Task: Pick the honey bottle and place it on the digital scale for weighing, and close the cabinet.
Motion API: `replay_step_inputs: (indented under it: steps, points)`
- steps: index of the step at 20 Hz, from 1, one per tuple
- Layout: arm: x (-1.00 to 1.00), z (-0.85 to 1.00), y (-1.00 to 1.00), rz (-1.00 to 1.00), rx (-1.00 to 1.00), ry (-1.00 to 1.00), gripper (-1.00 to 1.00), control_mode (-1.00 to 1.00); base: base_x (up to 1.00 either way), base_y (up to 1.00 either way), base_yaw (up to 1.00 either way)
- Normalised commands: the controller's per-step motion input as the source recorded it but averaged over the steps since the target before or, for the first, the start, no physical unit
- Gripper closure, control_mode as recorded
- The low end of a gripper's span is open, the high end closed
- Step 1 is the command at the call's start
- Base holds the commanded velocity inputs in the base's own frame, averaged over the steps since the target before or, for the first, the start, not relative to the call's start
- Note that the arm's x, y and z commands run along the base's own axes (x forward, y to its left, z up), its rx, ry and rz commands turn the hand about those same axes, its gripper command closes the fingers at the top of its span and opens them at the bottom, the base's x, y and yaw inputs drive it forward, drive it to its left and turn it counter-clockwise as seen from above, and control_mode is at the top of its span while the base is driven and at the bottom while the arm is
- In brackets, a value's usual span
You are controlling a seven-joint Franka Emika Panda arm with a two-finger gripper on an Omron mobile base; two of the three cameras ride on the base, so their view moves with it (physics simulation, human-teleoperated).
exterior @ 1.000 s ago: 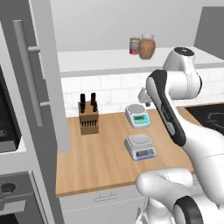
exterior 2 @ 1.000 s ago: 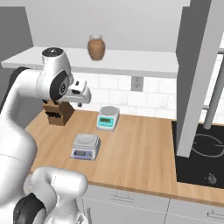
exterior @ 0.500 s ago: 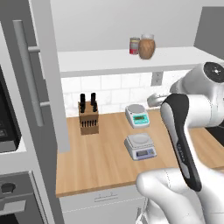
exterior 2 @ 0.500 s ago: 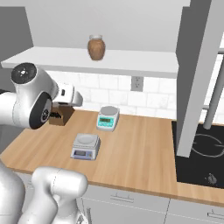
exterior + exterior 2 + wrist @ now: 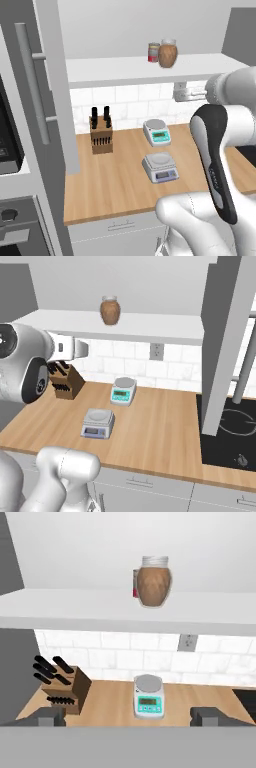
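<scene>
The honey bottle (image 5: pixel 153 582) stands at upper centre on the open cabinet's white shelf (image 5: pixel 75 607), a red-labelled can (image 5: pixel 153 52) just behind it. The gripper (image 5: pixel 130 716) jaws are spread apart, empty. The digital scale (image 5: pixel 160 167) sits mid-counter, lower centre.

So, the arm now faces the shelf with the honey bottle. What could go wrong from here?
1. A red-labelled can stands close beside the honey bottle; the gripper could knock it during the grasp.
2. Two scales sit near each other; the bottle might land on the white scale, not the digital scale.
3. The bottle looks wide and round, so it may slip.
</scene>
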Motion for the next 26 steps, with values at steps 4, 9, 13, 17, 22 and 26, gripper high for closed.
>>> replay_step_inputs:
  steps: [4,9,13,17,22,26]
  points:
    - [0.00,0.68,-0.09,0.00,0.00,-0.07,-1.00,-1.00,0.00,0.00,0.00]
    - [0.01,0.31,-0.14,0.00,0.00,0.00,-1.00,-1.00,0.00,0.00,0.00]
    - [0.07,0.06,-0.48,0.00,0.00,0.00,-1.00,-1.00,0.00,0.00,0.00]
    - [0.16,0.00,-0.49,0.00,0.00,-0.04,-1.00,-1.00,0.00,0.00,0.00]
    - [0.19,0.00,-0.01,0.00,0.00,-0.26,-1.00,-1.00,0.00,0.00,0.00]
    - [0.53,0.00,0.07,0.00,0.00,-0.21,-1.00,-1.00,0.00,0.00,0.00]
